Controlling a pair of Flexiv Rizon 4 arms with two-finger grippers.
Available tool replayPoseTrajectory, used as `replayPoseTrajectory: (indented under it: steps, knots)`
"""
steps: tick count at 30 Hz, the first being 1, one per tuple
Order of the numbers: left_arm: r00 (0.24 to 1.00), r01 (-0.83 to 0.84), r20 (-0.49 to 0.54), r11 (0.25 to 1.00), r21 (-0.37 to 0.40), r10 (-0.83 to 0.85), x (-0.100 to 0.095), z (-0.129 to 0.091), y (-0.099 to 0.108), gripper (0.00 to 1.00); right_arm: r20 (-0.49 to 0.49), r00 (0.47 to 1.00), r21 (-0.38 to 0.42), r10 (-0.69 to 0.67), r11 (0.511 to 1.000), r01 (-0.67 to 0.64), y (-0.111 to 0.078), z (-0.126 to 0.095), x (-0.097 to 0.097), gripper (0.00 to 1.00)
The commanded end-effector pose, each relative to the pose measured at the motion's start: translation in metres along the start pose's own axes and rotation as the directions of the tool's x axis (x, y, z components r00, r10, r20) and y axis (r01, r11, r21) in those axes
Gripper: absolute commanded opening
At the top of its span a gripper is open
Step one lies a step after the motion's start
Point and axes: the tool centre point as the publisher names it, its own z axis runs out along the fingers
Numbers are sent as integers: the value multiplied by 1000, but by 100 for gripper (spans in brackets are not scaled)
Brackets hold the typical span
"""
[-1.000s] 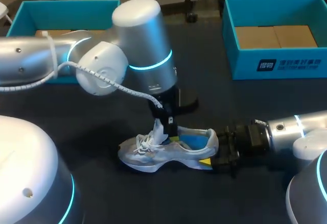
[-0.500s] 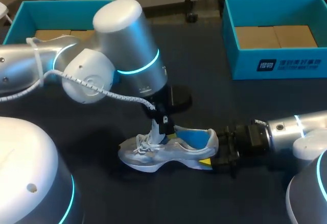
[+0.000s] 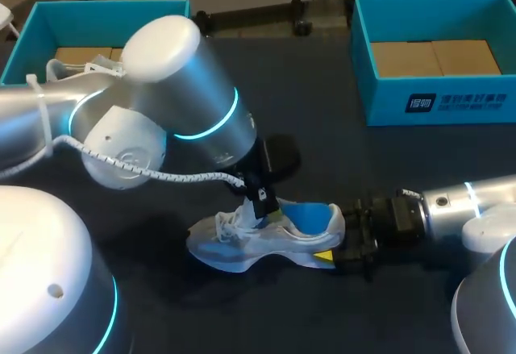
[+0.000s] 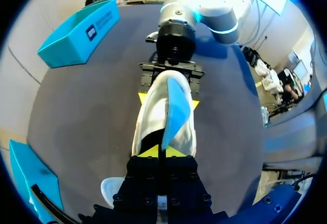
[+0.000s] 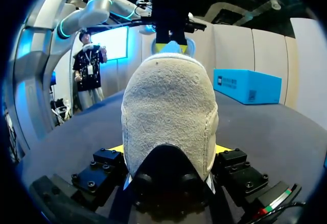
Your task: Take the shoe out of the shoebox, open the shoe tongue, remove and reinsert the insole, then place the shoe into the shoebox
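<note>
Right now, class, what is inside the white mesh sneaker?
A blue foam insole, one end raised, pinched by the left gripper. The closed toe end of the white mesh sneaker hides whatever lies farther in.

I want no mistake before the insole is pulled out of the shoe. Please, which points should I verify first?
1. Right claw shut on the heel of the shoe: ok.
2. Left claw shut on the insole: ok.
3. Insole clear of the shoe: not ok, its far end sits inside by the heel.
4. Shoe resting on the table: ok.
5. Tongue opened wide: cannot tell, the left claw hides it.
6. Shoebox open on top: ok.
</note>
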Motion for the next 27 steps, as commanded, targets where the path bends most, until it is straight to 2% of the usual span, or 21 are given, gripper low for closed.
replayPoseTrajectory:
  steps: [1, 7, 12, 21, 27]
  knots:
    - [1000, 17, 16, 999, 39, -18, 0, -1, 9, 0, 2, 1000, 4, 1, 1000, -1, 1, 0, 1, 0]
    - [997, 50, 58, 997, 56, -54, -3, -2, 12, 0, 2, 1000, 4, 1, 1000, -1, 1, 0, 1, 0]
    - [997, 37, 68, 999, 40, -40, -2, -2, 5, 0, 2, 1000, 4, 1, 1000, -1, 1, 0, 1, 0]
    - [986, 5, 169, 1000, -16, -2, 3, 11, -26, 0, 2, 1000, 4, 1, 1000, -1, 1, 0, 1, 0]
    - [980, 16, 199, 999, -45, -7, 1, 25, -34, 0, 2, 1000, 4, 1, 1000, -1, 1, 0, 1, 0]
